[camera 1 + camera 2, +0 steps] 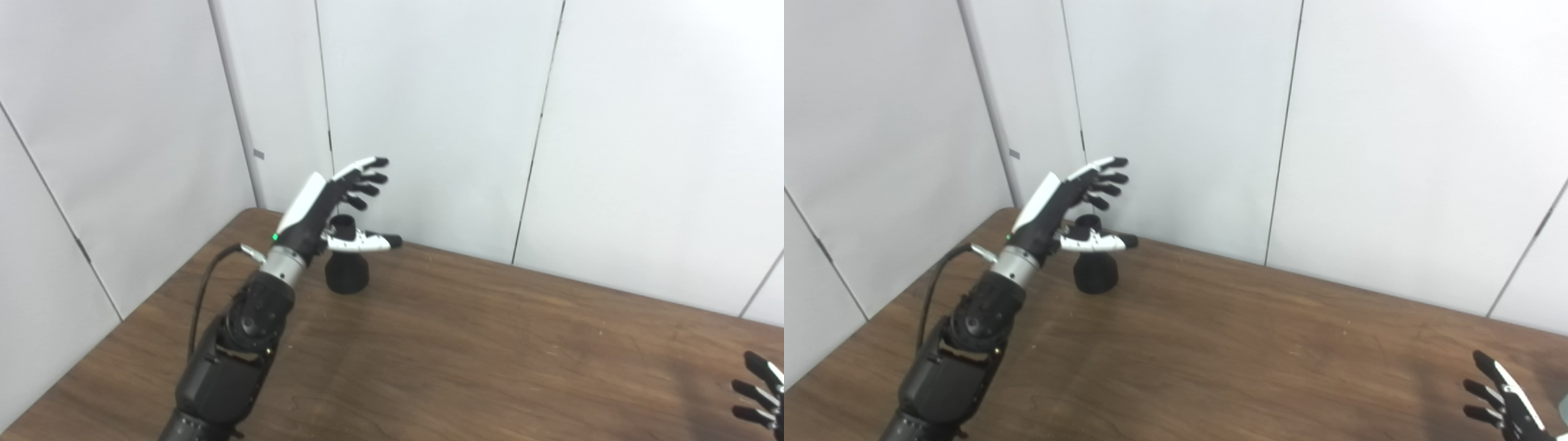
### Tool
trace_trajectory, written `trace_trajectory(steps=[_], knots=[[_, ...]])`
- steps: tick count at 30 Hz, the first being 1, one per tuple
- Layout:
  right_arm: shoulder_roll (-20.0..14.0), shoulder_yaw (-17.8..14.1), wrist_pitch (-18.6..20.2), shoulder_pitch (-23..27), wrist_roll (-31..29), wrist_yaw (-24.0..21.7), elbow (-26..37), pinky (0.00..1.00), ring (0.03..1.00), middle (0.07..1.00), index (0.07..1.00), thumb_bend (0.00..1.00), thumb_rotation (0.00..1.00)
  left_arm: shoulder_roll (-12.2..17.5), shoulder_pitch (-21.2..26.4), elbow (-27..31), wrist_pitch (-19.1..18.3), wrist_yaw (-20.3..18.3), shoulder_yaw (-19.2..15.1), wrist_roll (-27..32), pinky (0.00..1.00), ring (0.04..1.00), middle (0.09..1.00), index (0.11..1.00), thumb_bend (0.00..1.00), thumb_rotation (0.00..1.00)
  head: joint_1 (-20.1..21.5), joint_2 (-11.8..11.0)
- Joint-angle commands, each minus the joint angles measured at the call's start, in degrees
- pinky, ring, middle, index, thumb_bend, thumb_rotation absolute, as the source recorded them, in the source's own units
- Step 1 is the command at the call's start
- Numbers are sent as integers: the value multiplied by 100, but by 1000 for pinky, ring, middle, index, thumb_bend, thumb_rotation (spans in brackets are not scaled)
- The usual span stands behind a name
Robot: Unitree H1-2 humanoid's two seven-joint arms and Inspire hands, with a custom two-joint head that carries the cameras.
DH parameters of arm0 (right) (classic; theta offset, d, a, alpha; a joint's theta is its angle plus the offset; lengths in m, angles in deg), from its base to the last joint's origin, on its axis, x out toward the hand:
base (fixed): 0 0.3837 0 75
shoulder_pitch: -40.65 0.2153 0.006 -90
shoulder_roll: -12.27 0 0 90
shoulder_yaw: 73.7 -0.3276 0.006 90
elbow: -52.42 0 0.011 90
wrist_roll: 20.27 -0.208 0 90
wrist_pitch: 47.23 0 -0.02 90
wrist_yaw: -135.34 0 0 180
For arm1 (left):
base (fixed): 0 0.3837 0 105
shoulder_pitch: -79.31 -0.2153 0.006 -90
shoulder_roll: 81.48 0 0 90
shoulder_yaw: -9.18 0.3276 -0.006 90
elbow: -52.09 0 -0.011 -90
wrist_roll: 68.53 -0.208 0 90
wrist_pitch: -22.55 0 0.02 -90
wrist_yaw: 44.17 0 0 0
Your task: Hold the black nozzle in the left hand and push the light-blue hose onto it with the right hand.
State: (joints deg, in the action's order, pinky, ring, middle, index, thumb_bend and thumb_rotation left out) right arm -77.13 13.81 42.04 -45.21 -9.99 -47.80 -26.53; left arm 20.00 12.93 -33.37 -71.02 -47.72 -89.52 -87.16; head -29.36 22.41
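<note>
The black plastic nozzle, a flared cone with a narrow neck on top, stands upright on the brown wood-grain table near its far left corner, at about 10 o'clock from the table's middle and close to the white panel wall. The left hand hovers over and just in front of it, fingers spread and stretched out above the neck, thumb reaching across the neck's front; it grips nothing, though from here I cannot tell whether the thumb brushes the nozzle. A black cable loops along the left forearm. Well away at 4 o'clock, the right hand shows only partly at the frame edge, low over the table, fingers apart and holding nothing that shows.
</note>
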Motion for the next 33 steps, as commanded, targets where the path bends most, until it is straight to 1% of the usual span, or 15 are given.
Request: trace_trajectory(steps=[1,3,4,6,7,9,11,14,16,17,22,25,26,29,33], knots=[[-92,-64,-312,170,-76,21,65,710,839,933,916,614,0,190,322,5,36,230,-117,-118,643,767,799,803,779,191,-37,-5],[-97,-64,-327,169,-85,16,61,707,836,933,916,613,0,185,361,23,-121,272,-133,-204,657,779,804,804,775,173,-54,-12],[-99,-60,-340,173,-100,7,47,705,834,933,916,613,0,179,371,74,-324,250,-117,-306,666,783,805,805,778,174,-52,-22],[-105,-54,-357,181,-125,-10,25,694,826,934,917,612,0,179,370,148,-626,205,-88,-437,737,831,821,822,799,178,-52,-12],[-110,-55,-365,184,-140,-22,17,687,823,934,918,611,0,186,365,178,-768,188,-80,-482,810,885,855,843,815,188,-52,-12],[-133,-61,-365,190,-179,-51,22,680,821,934,918,611,0,217,352,226,-1074,180,-78,-615,922,959,924,891,844,206,-45,-2],[-160,-68,-347,196,-224,-84,35,676,821,933,919,610,0,254,361,229,-1388,223,-41,-860,984,992,977,942,891,226,-53,5],[-186,-60,-368,200,-268,-138,21,674,820,930,918,610,0,329,394,178,-1913,244,102,-1395,999,1000,989,956,974,293,-56,7],[-201,-51,-390,205,-300,-175,6,670,819,928,917,611,0,375,413,110,-2202,197,193,-1637,1000,1000,997,962,996,329,-57,19],[-209,-46,-399,208,-310,-189,0,668,819,928,917,611,0,375,419,62,-2283,145,199,-1741,1000,1000,999,965,999,336,-57,19],[-240,-49,-423,220,-340,-249,-27,655,812,928,916,612,0,273,412,-207,-2335,-372,25,-2475,1000,1000,999,970,1000,379,-57,19],[-243,-55,-425,215,-349,-271,-16,652,811,927,916,611,0,212,413,-335,-2335,-684,-88,-2806,1000,1000,993,971,1000,404,-57,19],[-249,-57,-431,214,-349,-275,-9,652,810,927,917,611,0,176,424,-392,-2335,-799,-133,-2913,1000,1000,991,971,1000,411,-42,59],[-265,-64,-470,221,-318,-269,-23,646,803,927,940,615,0,14,466,-580,-2335,-1162,-307,-3174,1000,1000,985,975,1000,435,-39,71],[-262,-56,-472,215,-263,-255,-3,640,795,925,955,619,0,-143,516,-869,-2335,-1356,-499,-3378,1000,1000,981,979,1000,449,-28,83]])
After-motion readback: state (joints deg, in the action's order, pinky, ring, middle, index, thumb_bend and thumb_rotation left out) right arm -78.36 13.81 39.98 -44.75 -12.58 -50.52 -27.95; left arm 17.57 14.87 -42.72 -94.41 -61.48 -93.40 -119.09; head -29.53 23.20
